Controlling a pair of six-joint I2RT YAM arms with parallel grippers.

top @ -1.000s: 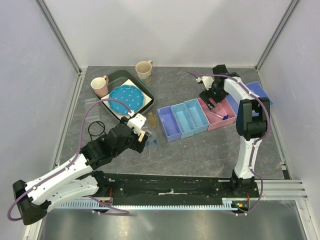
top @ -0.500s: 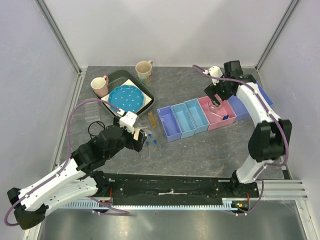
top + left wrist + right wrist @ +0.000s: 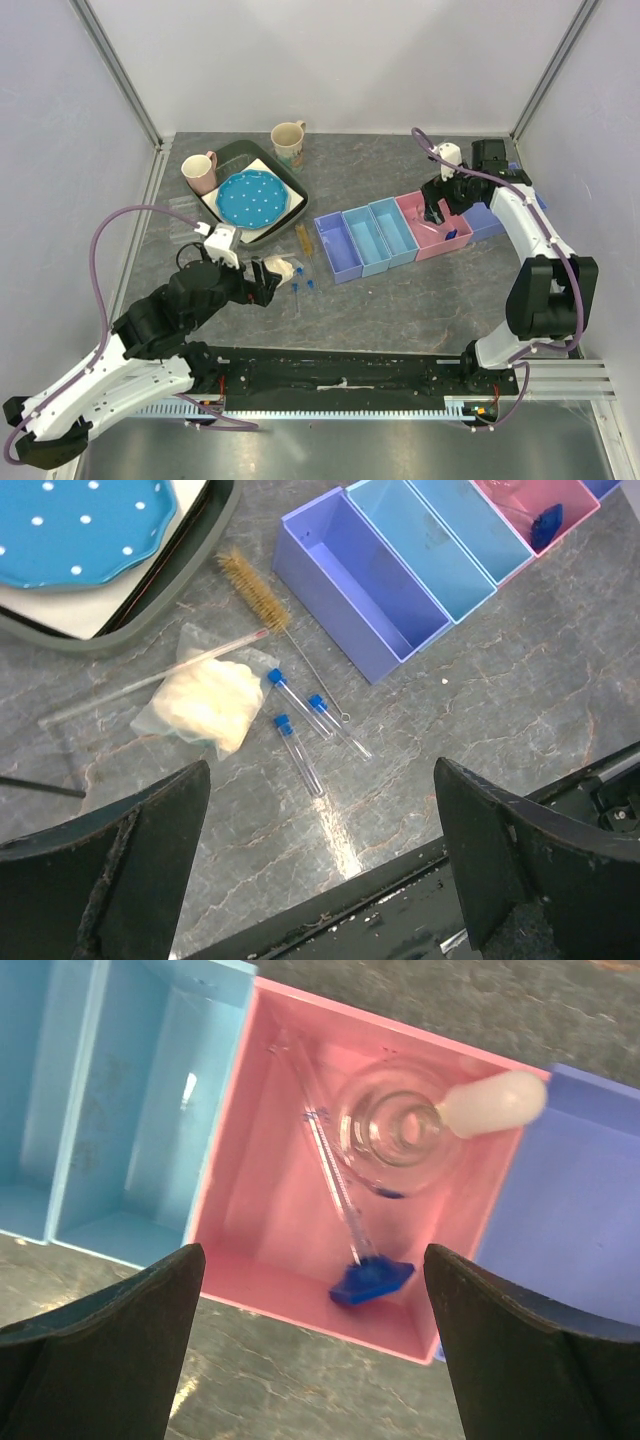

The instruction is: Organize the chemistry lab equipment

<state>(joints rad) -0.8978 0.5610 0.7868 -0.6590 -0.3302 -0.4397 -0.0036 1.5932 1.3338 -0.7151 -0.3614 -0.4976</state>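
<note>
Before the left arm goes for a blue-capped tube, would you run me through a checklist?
1. Left gripper open and empty: ok.
2. Tubes in plain sight below it: ok.
3. Tubes lying apart: not ok; two nearly touch, with the brush wire alongside.
4. Bag clear of the tubes: cannot tell; its edge lies close to one cap.
5. Purple bin empty: ok.
6. Right gripper open, nothing held, over the pink bin: ok.
</note>
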